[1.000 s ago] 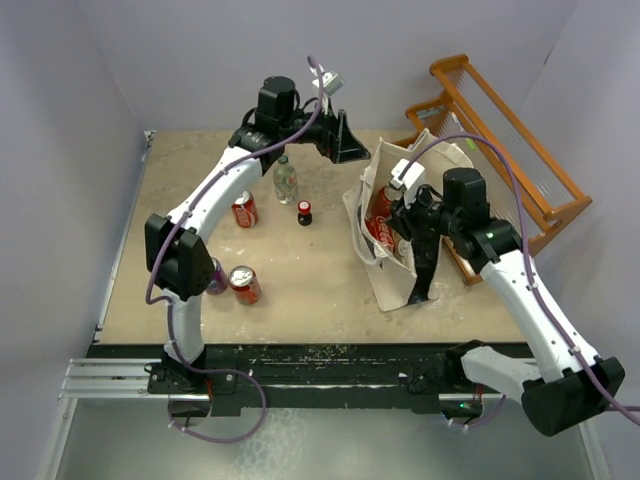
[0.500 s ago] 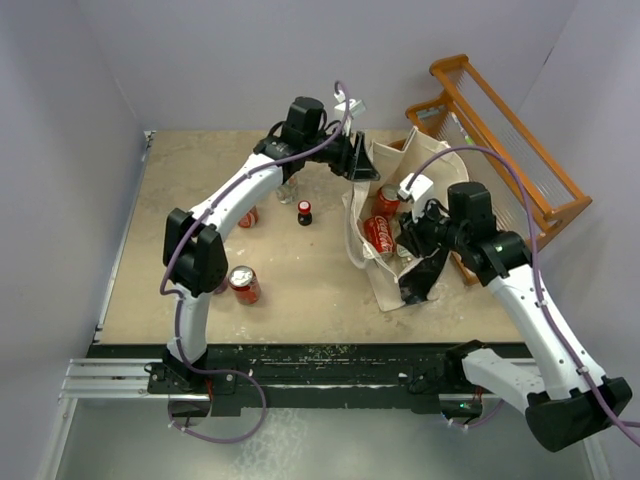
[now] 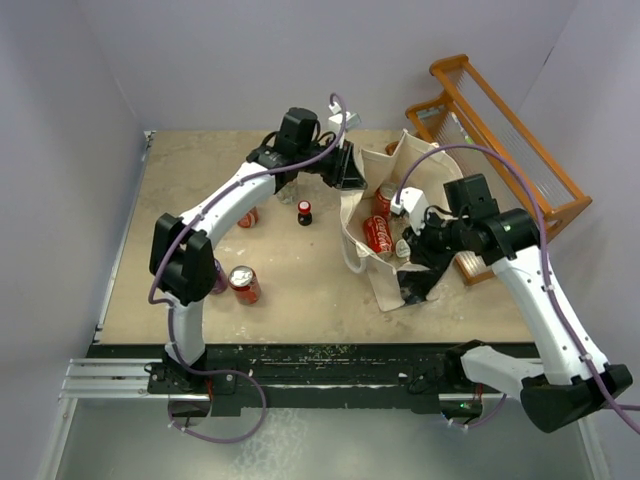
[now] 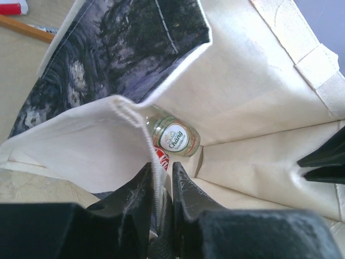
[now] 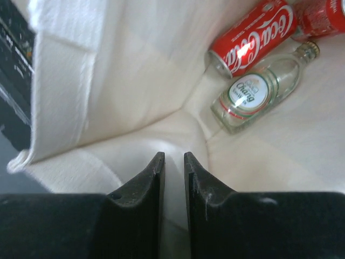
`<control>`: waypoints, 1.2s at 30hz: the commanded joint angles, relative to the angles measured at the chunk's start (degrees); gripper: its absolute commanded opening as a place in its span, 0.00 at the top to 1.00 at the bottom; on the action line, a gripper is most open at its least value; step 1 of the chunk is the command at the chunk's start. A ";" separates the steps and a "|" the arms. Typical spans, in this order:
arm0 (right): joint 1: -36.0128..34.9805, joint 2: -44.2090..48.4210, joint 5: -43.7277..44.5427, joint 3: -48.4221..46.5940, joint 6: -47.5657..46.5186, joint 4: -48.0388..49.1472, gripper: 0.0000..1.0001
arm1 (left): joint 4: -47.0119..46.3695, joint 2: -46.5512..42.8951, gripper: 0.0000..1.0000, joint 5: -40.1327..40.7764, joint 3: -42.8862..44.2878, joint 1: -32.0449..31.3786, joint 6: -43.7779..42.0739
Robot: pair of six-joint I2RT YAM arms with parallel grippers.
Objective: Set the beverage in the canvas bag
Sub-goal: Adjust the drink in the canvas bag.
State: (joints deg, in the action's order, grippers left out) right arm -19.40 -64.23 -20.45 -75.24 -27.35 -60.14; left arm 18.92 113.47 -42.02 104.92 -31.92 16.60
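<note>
Beverage containers are lying inside the canvas bag (image 3: 412,160) at the right of the surface (image 3: 300,290): a clear glass bottle (image 5: 259,94) with a green-and-white label is resting on its side against a red cola can (image 5: 250,38), with a second red can (image 5: 323,16) just beyond. The left claw (image 4: 160,172) is pinching the bag's rim between narrow fingers and holding the mouth up. The right claw (image 5: 173,162) is reaching inside with its fingers drawn almost together; whether cloth is caught between them is not clear. Part of the job looks done, but more drinks are waiting outside: a silver-topped red can (image 3: 243,284) near the left arm's base, a half-hidden red can (image 3: 247,215) under that arm, and a small dark bottle (image 3: 304,212) with a red cap just left of the bag. An orange wooden rack (image 3: 500,130) is standing behind the bag. With both claws busy at the bag, neither appears free to fetch the next drink, and sagging folds of cloth are partly closing the mouth.
</note>
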 commanded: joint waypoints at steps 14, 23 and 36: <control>-0.03 -0.41 -1.36 7.87 -10.92 0.96 0.78 | -5.25 -3.04 0.88 -6.64 -8.41 0.13 -13.95; 0.06 -1.84 4.13 7.30 2.53 21.44 0.60 | -2.63 -2.55 0.88 -8.45 -7.28 0.11 -22.13; 0.76 -15.55 13.15 4.86 10.81 30.09 0.47 | -4.46 -2.57 0.88 -7.32 -8.17 0.19 -20.95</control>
State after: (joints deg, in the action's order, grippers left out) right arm -19.16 -79.02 -10.04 -68.73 -19.57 -34.00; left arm 15.92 111.09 -49.74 96.97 -31.94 -2.85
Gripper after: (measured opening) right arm 0.504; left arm 0.125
